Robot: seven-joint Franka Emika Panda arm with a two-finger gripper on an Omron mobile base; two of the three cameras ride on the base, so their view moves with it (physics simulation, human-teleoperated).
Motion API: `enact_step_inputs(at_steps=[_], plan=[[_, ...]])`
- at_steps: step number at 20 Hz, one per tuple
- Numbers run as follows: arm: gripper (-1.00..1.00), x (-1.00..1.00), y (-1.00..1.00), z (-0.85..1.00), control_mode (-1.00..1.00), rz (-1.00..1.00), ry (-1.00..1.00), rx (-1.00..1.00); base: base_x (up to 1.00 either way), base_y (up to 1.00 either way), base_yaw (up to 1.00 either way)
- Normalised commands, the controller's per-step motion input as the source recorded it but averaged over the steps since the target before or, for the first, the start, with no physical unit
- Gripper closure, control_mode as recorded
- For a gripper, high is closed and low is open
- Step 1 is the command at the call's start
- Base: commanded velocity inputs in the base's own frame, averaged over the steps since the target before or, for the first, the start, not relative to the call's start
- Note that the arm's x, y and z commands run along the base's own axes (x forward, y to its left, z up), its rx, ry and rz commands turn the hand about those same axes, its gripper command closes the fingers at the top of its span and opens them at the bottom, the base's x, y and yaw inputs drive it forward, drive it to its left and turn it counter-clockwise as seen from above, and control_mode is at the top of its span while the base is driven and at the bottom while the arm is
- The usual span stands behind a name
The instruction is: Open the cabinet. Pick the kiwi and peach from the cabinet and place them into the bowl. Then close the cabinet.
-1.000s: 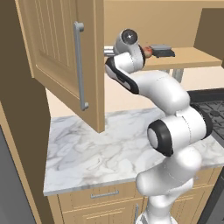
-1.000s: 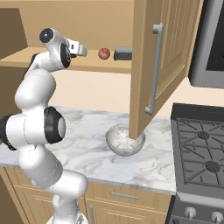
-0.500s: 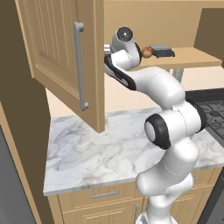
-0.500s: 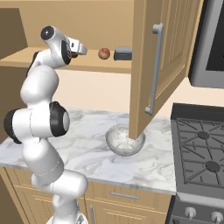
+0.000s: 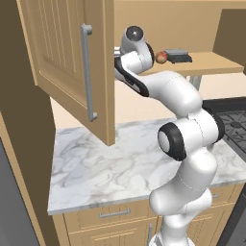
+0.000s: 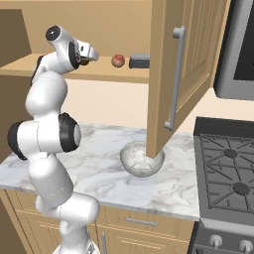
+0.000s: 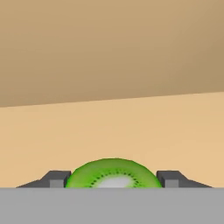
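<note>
Grey bowl (image 6: 141,159) down on the marble counter (image 6: 99,171), right under the open cabinet door (image 6: 181,74). Up on the cabinet shelf (image 6: 106,74): gripper (image 7: 113,179) straddling the halved kiwi (image 7: 113,175), fingertips (image 7: 57,178) right at its sides, can't tell if actually clamped. Farther along the shelf, peach (image 6: 117,60), then a dark grey block (image 6: 139,60).

The kiwi (image 7: 113,173) was bright green with a pale centre ringed by dark seeds; the peach (image 6: 117,60) reddish-orange; the bowl (image 6: 134,159) speckled grey.
</note>
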Motion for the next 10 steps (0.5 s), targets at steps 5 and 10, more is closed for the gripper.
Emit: enact_step_inputs(at_steps=[5,10], plan=[[1.00,0.00,0.00,-0.26,-1.00,-0.04,-0.04,0.00,0.00,0.00,0.00],[1.00,0.00,0.00,-0.05,-1.00,-0.02,0.01,0.00,0.00,0.00,0.00]])
